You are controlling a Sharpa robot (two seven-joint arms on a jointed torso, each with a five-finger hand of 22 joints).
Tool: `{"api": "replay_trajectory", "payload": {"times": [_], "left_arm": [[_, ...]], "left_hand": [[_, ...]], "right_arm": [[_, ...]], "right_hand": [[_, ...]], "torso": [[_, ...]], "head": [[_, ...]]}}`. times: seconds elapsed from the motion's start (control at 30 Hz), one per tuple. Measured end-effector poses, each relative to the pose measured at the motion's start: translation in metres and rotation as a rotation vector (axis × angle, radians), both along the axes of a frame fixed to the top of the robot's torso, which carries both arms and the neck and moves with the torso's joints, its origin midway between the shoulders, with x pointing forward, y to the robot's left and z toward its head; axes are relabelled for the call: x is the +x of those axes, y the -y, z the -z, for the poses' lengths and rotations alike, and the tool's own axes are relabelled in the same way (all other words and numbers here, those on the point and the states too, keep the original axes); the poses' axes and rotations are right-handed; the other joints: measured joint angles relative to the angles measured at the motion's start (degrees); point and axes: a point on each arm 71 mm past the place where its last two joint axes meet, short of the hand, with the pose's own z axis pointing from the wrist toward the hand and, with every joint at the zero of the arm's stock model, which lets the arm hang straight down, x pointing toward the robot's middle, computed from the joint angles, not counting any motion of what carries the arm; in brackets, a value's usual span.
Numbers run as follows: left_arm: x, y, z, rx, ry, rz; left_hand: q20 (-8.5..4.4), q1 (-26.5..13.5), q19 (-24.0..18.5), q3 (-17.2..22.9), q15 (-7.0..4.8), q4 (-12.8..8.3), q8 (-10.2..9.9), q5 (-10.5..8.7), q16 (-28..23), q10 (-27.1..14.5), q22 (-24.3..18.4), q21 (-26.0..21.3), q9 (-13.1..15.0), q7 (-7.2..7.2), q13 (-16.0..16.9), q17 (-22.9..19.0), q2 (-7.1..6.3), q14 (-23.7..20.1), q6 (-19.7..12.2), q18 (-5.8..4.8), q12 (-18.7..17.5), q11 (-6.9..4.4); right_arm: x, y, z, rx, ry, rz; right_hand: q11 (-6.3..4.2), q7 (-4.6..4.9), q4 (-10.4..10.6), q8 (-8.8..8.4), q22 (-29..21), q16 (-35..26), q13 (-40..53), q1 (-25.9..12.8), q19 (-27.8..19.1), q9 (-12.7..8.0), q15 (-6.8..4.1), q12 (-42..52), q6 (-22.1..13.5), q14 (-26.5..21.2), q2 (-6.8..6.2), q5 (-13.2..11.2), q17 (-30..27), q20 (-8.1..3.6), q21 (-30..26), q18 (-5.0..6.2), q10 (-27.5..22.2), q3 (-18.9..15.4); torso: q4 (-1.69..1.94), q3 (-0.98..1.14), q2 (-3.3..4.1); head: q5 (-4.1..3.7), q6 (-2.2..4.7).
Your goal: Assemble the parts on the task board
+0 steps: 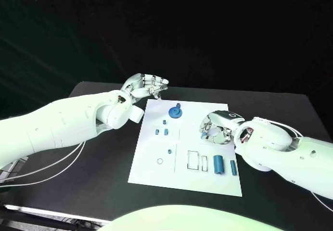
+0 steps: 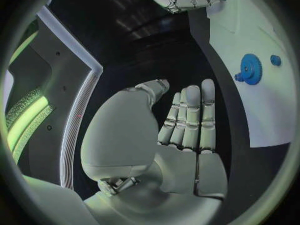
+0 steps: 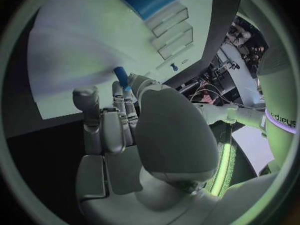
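Black tabletop (image 1: 90, 192) carries the white task board (image 1: 182, 178), which lies roughly central and reaches toward the far side. Nearest the robot on the board stand a blue cylinder (image 1: 218, 164) and a slimmer blue peg (image 1: 234, 167), side by side close to the right edge, with two outlined rectangular slots (image 1: 193, 160) just to their left and a small ring mark (image 1: 160, 161) further left. Above these, the right hand (image 1: 216, 129) hangs over the right half of the board, the white forearm entering from the right edge, palm turned toward the board and the fingers curled inward. A small blue pin (image 3: 120, 77) is pinched at the fingertips; in the right wrist view it stands out beyond the fingers, over the white board surface. Small blue parts (image 1: 164, 131) sit on the board left of this hand, near the middle. Further off, a blue gear (image 1: 175, 112) stands on the board near its far edge, with a small blue knob beside it. The left hand (image 1: 144, 87) is held beyond the board's far left corner, over the black table, apart from every part. Its forearm enters from the left edge. In the left wrist view its fingers (image 2: 190, 117) lie close together, bent in at the tips, and hold nothing.
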Motion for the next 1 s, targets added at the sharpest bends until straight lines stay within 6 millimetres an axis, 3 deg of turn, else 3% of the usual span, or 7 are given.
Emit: {"api": "replay_trajectory", "payload": {"times": [0.27,0.33,0.4,0.53,0.67,1.0], "left_arm": [[0.000,0.000,0.000,0.000,-0.001,0.000],[0.000,0.000,0.000,0.000,-0.001,0.000],[0.000,0.000,0.000,0.000,-0.001,0.000],[0.000,0.000,0.000,0.000,-0.001,0.000],[0.000,0.000,0.000,0.000,-0.002,0.000],[0.001,0.000,0.000,0.001,-0.002,-0.001]], "left_hand": [[0.21,0.0,-0.2,-0.1,0.00,0.1,0.0,0.00,0.0,-0.4,0.0,0.0,0.0,0.13,0.0,-0.1,0.00,0.0,-0.1,0.00,0.0,0.00],[0.21,0.0,-0.2,-0.1,0.00,0.1,0.0,0.00,0.0,-0.4,0.0,0.0,0.0,0.12,0.0,-0.1,0.00,0.0,-0.1,0.00,0.0,0.00],[0.21,0.0,-0.2,-0.1,0.00,0.1,0.0,0.00,0.0,-0.4,0.0,0.0,0.0,0.12,0.0,-0.1,0.00,0.0,-0.1,0.00,0.0,0.00],[0.21,0.0,-0.2,-0.1,0.00,0.1,0.0,0.00,0.0,-0.4,0.0,0.0,0.0,0.12,0.0,-0.1,0.00,0.0,-0.1,0.00,0.0,0.00],[0.21,0.0,-0.2,-0.1,0.00,0.1,0.0,0.00,0.0,-0.4,0.0,0.0,0.0,0.12,0.0,0.0,0.00,0.0,-0.1,0.00,0.0,-0.01],[0.21,0.0,-0.2,-0.1,0.00,0.1,0.2,0.00,0.2,-0.4,0.0,0.0,0.0,0.12,0.0,0.0,0.00,0.0,-0.1,0.00,0.2,-0.01]], "right_arm": [[0.001,-0.002,0.002,-0.009,0.017,-0.001],[0.001,-0.002,0.002,-0.009,0.023,-0.002],[0.000,-0.002,0.002,-0.009,0.028,-0.001],[-0.001,-0.003,0.003,-0.004,0.039,-0.001],[-0.003,-0.003,0.004,0.003,0.051,0.000],[-0.009,-0.002,-0.003,0.035,0.091,-0.001]], "right_hand": [[0.17,-0.30,-0.5,0.70,0.4,0.3,0.0,-0.1,0.0,0.4,-0.42,-0.4,1.0,0.0,-0.11,-0.1,0.2,0.00,0.4,0.00,0.8,1.3],[0.41,-0.56,-1.0,1.44,0.9,0.3,0.2,-0.2,0.4,0.7,-0.86,-0.4,2.1,0.0,-0.22,-0.1,0.4,-0.40,1.0,-0.06,1.4,2.2],[0.91,-1.07,-1.6,2.39,1.8,0.3,0.7,-0.2,0.8,1.2,-1.52,0.2,3.1,0.1,-0.20,-0.3,0.4,-0.84,2.0,-0.94,1.9,3.1],[1.41,-1.76,-2.9,4.17,3.1,0.3,1.3,-0.5,1.7,1.9,-2.17,0.7,4.0,0.1,0.10,-0.4,0.6,-1.28,3.5,-0.95,2.4,4.4],[1.82,-1.83,-4.1,5.56,4.0,0.3,1.3,-0.9,2.0,1.9,-2.17,0.7,4.0,0.1,0.40,-0.1,1.1,-1.55,4.1,-0.95,2.8,5.6],[2.11,-1.84,-5.5,6.20,4.7,0.5,1.3,-1.9,2.1,2.4,-2.36,0.7,4.0,-0.1,0.22,-0.1,1.5,-1.74,4.5,-0.95,3.1,7.4]], "torso": [[0.00,-0.04,-0.01],[0.01,-0.04,-0.01],[0.02,-0.04,-0.01],[0.02,-0.04,-0.01],[0.01,-0.04,-0.03],[0.07,-0.07,-0.07]], "head": [[-0.03,-0.09],[-0.04,-0.12],[-0.04,-0.17],[-0.02,-0.24],[0.01,-0.20],[-0.07,-0.05]]}}
